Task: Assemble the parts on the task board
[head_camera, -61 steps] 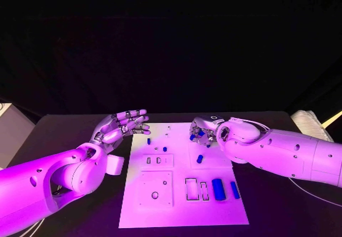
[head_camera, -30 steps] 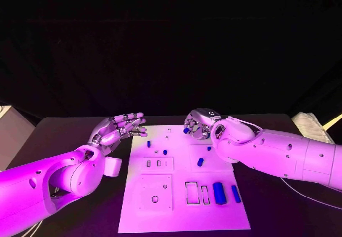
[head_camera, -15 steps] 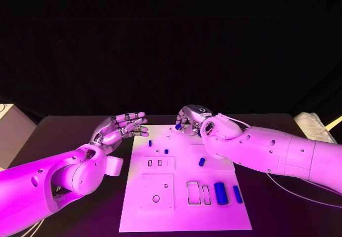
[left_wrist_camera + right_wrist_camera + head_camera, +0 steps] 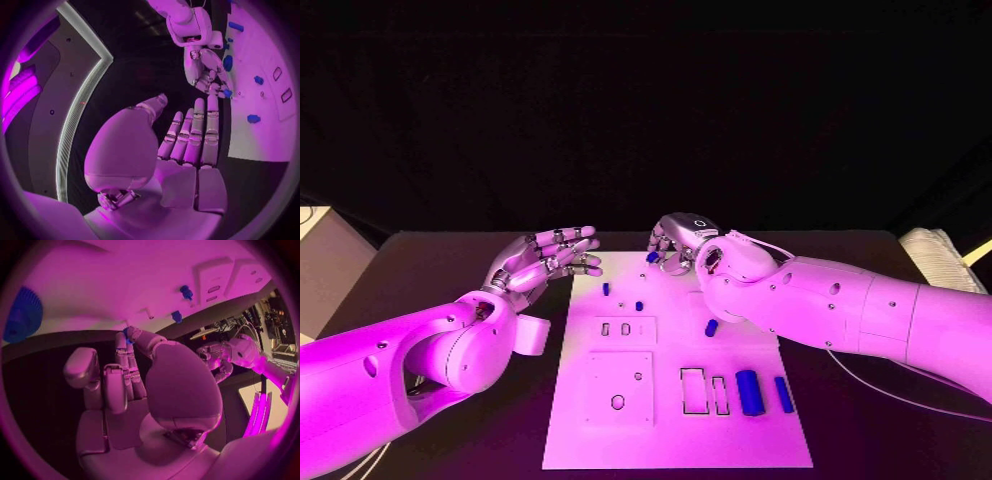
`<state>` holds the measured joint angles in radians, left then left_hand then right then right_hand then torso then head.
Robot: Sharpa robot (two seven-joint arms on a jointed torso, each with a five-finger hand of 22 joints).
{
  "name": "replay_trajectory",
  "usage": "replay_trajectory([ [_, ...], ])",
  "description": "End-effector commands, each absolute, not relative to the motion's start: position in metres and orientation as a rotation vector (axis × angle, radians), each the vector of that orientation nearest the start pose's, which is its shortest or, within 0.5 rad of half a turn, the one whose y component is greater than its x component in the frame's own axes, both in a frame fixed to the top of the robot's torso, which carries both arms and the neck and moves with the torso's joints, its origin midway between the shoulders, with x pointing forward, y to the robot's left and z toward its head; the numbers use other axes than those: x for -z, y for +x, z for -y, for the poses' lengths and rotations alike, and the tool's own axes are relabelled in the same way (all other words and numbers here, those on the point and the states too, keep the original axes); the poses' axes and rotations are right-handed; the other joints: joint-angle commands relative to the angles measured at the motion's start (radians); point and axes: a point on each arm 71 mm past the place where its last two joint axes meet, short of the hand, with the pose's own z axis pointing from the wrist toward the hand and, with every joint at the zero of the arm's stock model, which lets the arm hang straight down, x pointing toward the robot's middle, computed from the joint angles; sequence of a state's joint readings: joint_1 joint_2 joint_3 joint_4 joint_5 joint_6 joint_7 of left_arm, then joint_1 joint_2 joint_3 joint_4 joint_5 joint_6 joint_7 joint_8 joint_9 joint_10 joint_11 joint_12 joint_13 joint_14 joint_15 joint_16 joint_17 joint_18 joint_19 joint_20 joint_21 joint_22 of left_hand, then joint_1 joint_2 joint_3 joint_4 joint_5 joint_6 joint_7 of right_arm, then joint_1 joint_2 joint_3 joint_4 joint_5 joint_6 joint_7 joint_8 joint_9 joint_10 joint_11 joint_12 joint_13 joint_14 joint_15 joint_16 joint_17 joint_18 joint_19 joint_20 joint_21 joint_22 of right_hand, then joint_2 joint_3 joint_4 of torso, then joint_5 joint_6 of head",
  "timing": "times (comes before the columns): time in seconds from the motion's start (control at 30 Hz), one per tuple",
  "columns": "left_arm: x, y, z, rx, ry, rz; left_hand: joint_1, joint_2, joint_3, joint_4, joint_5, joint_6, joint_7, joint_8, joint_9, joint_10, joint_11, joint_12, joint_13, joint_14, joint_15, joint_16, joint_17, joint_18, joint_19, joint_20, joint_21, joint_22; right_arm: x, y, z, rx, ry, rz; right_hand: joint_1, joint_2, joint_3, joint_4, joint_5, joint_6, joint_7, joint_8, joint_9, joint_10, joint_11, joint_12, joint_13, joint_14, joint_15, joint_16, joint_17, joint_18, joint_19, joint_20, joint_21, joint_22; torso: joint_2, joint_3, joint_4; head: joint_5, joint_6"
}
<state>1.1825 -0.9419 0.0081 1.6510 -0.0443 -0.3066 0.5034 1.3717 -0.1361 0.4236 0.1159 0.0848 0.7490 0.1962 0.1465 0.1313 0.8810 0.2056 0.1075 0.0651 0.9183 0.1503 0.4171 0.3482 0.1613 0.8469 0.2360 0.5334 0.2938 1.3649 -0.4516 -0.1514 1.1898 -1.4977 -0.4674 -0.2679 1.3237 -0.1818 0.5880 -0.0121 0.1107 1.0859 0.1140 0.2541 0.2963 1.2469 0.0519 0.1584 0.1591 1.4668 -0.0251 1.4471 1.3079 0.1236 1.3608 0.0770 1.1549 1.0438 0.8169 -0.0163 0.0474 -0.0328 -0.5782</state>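
The white task board (image 4: 672,420) lies in the middle of the black table. My right hand (image 4: 678,244) hovers over the board's far edge and pinches a small blue part (image 4: 652,257) at its fingertips; the left wrist view shows that part (image 4: 228,93) under the right hand (image 4: 209,75). My left hand (image 4: 548,258) hangs open beside the board's far left corner, fingers apart, holding nothing. Two small blue pegs (image 4: 606,289) (image 4: 639,306) stand near the far left. Another blue piece (image 4: 711,327) lies mid-board. Two long blue bars (image 4: 747,392) (image 4: 780,394) lie at the near right.
Rectangular slots (image 4: 692,388) are cut beside the bars, and square plates with holes (image 4: 619,388) sit at the board's left. A pale box (image 4: 322,270) stands at the table's left edge, a white ribbed object (image 4: 930,250) at its right.
My right hand has moved left from the board's right side along its far edge, carrying the small blue part. The left hand has hardly moved.
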Motion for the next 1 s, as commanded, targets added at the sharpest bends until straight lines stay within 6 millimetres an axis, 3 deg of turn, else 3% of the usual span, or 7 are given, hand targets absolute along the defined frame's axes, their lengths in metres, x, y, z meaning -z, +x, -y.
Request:
replay_trajectory([
  [0.03, 0.148, 0.467, -0.219, 1.667, -0.996, -1.293, -0.008, -0.002, -0.002, -0.006, -0.004, -0.007, 0.066, -0.007, -0.001, -0.006, 0.004, -0.007, -0.001, -0.010, -0.001, 0.004, 0.002, 0.013, -0.010, 0.002, 0.004, 0.002, 0.142, 0.555, 0.099, -0.496, -0.176, -1.470, -0.006, -0.002, 0.005, 0.001, 0.007, -0.002, 0.003, 0.004, 0.084, -0.009, 0.001, -0.005, 0.002, 0.062, 0.001, 0.004, 0.032, -0.018, -0.007, 0.000, -0.005, 0.000, 0.001, -0.0019, 0.0031, 0.000, -0.001],
  [0.17, 0.147, 0.466, -0.218, 1.668, -0.995, -1.292, -0.008, -0.002, -0.002, -0.006, -0.004, -0.008, 0.066, -0.007, -0.001, -0.006, 0.004, -0.007, -0.001, -0.010, -0.001, 0.004, 0.002, 0.013, -0.010, 0.002, 0.004, 0.002, 0.143, 0.556, 0.097, -0.492, -0.177, -1.473, -0.006, -0.002, 0.005, 0.001, 0.007, -0.002, 0.003, 0.004, 0.084, -0.009, 0.001, -0.005, 0.002, 0.062, 0.001, 0.004, 0.032, -0.018, -0.007, 0.000, -0.005, 0.000, 0.002, -0.0025, 0.0032, 0.001, -0.002],
  [0.37, 0.146, 0.467, -0.219, 1.667, -0.993, -1.290, -0.009, -0.002, -0.002, -0.006, -0.004, -0.008, 0.066, -0.007, -0.001, -0.007, 0.004, -0.007, -0.001, -0.013, 0.000, 0.003, 0.002, 0.013, -0.012, 0.002, 0.005, 0.002, 0.144, 0.557, 0.095, -0.488, -0.181, -1.481, -0.007, -0.003, 0.005, 0.001, 0.008, -0.003, 0.003, 0.004, 0.084, -0.010, 0.001, -0.005, 0.002, 0.061, 0.001, 0.003, 0.030, -0.018, -0.007, 0.000, -0.005, 0.000, 0.003, -0.0005, 0.0000, 0.004, -0.002],
  [0.5, 0.144, 0.467, -0.219, 1.667, -0.991, -1.289, -0.009, -0.002, -0.002, -0.006, -0.004, -0.008, 0.066, -0.007, -0.001, -0.007, 0.004, -0.007, -0.001, -0.013, 0.000, 0.003, 0.002, 0.013, -0.012, 0.002, 0.005, 0.002, 0.146, 0.558, 0.093, -0.485, -0.186, -1.492, -0.008, -0.004, 0.005, 0.002, 0.008, -0.004, 0.004, 0.004, 0.085, -0.010, 0.002, -0.006, 0.003, 0.061, 0.001, 0.003, 0.029, -0.018, -0.009, 0.000, -0.008, -0.003, 0.004, 0.0000, -0.0016, 0.006, 0.004],
  [0.73, 0.142, 0.468, -0.218, 1.668, -0.987, -1.287, -0.009, -0.002, -0.002, -0.006, -0.004, -0.008, 0.067, -0.007, -0.001, -0.007, 0.004, -0.007, -0.001, -0.015, 0.000, 0.003, 0.002, 0.013, -0.013, 0.002, 0.005, 0.003, 0.151, 0.559, 0.090, -0.482, -0.195, -1.516, -0.012, -0.005, 0.004, 0.003, 0.007, -0.006, 0.005, 0.003, 0.086, -0.010, 0.003, -0.007, 0.003, 0.061, 0.002, 0.003, 0.028, -0.017, -0.010, 0.001, -0.010, -0.004, 0.005, 0.0002, -0.0002, 0.007, 0.000],
  [1.0, 0.141, 0.469, -0.220, 1.663, -0.987, -1.285, -0.009, -0.002, -0.002, -0.006, -0.004, -0.008, 0.067, -0.007, -0.001, -0.007, 0.004, -0.007, -0.001, -0.015, 0.000, 0.003, 0.002, 0.013, -0.013, 0.002, 0.005, 0.003, 0.153, 0.558, 0.087, -0.486, -0.196, -1.519, -0.017, -0.009, 0.003, 0.006, 0.002, -0.013, 0.006, 0.001, 0.089, -0.014, 0.004, -0.009, 0.005, 0.060, 0.004, 0.001, 0.025, -0.016, -0.013, 0.003, -0.015, -0.009, 0.006, 0.0007, -0.0001, 0.008, 0.003],
])
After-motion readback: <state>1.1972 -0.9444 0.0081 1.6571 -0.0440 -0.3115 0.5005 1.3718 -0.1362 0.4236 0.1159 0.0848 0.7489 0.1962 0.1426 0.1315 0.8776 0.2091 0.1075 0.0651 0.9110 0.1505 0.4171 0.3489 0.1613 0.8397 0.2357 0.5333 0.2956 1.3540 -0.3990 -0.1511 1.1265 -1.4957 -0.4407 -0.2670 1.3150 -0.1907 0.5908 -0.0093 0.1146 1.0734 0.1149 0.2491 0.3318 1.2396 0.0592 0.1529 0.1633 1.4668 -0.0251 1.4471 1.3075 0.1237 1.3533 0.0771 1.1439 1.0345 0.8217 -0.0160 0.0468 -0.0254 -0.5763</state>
